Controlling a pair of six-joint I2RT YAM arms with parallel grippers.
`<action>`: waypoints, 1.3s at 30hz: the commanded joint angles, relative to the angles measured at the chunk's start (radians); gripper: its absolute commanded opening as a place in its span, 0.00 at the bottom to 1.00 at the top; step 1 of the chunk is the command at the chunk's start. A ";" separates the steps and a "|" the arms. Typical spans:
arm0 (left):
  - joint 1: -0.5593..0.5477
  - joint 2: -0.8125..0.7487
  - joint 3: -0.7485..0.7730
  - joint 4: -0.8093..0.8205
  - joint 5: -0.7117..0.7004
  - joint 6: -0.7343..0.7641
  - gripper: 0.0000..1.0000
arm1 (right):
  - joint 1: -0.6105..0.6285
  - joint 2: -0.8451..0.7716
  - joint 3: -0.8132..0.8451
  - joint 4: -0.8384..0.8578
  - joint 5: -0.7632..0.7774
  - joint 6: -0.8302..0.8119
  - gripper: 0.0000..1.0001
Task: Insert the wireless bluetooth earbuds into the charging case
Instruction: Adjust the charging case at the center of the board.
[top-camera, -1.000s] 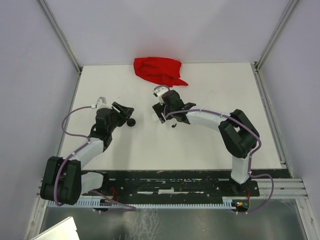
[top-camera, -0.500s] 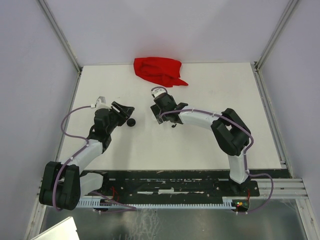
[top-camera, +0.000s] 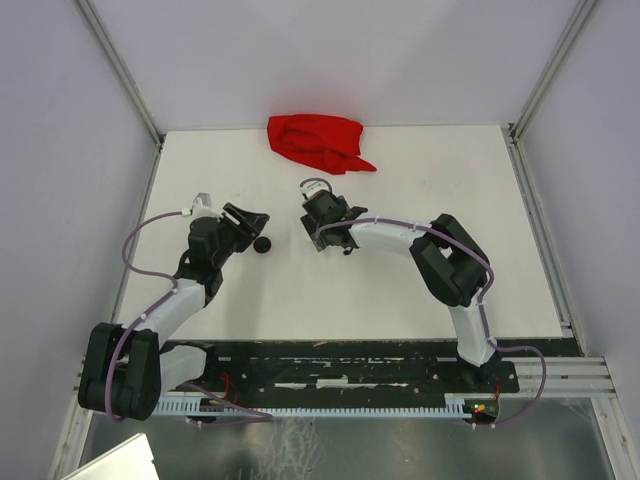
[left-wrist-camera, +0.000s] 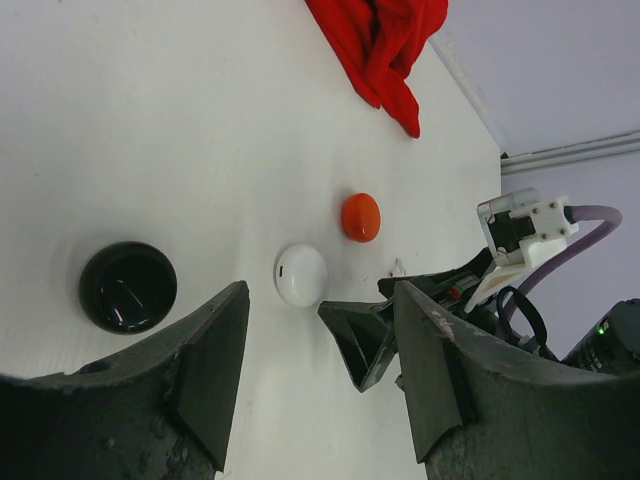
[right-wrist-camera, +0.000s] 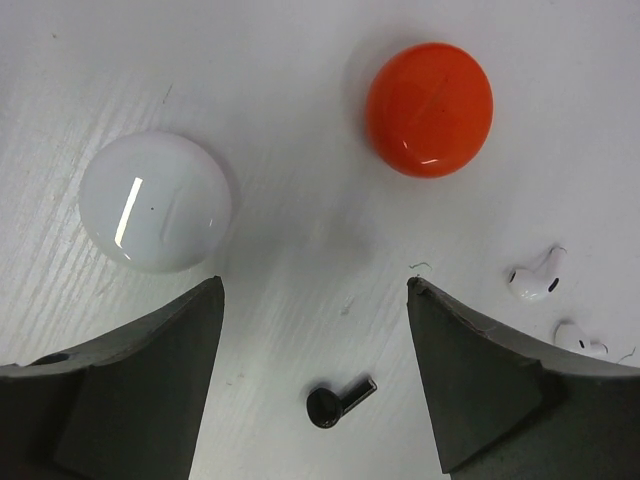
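Note:
Looking down from the right wrist, a black earbud (right-wrist-camera: 340, 400) lies on the white table between the fingers of my open right gripper (right-wrist-camera: 314, 290), which touches nothing. Two white earbuds (right-wrist-camera: 536, 276) (right-wrist-camera: 580, 342) lie just right of it. Beyond the fingertips sit a round white case (right-wrist-camera: 155, 200) and an orange-red case (right-wrist-camera: 429, 95), both closed. My left gripper (left-wrist-camera: 320, 305) is open and empty, facing the black round case (left-wrist-camera: 128, 287), the white case (left-wrist-camera: 301, 275) and the orange-red case (left-wrist-camera: 360, 217). From above, the black case (top-camera: 262, 245) lies beside the left gripper (top-camera: 245, 222); the right gripper (top-camera: 320, 215) covers most of the rest.
A crumpled red cloth (top-camera: 318, 140) lies at the far middle of the table, beyond the cases. The right gripper's fingers (left-wrist-camera: 365, 340) show close in front of the left wrist camera. Grey walls stand on three sides.
The right arm has lowered its gripper a little and turned it, elbow following. The left arm and black case have stayed put.

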 joint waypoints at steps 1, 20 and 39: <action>0.005 -0.013 0.000 0.039 0.010 -0.009 0.66 | 0.007 0.021 0.060 -0.002 0.041 0.017 0.82; 0.004 0.003 0.004 0.049 0.015 -0.009 0.66 | 0.007 0.135 0.229 -0.035 0.078 -0.006 0.83; 0.006 -0.003 0.009 0.035 0.008 0.001 0.66 | 0.007 0.262 0.478 -0.107 0.010 -0.043 0.83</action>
